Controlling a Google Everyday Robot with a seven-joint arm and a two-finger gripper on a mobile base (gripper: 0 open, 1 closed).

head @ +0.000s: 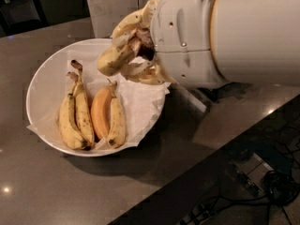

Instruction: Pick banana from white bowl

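**Dark surface, banana aloft**

Camera view: the hand is clamped on the banana, over the white bowl's far side. Likely light, soft and easily bruised; a gentle mid-body hold suits it.

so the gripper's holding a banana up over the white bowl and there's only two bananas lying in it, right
Not quite: the camera view shows four bananas lying in the white bowl, not two, three yellow and an orange-toned one. The gripper does hold the banana up over the bowl.
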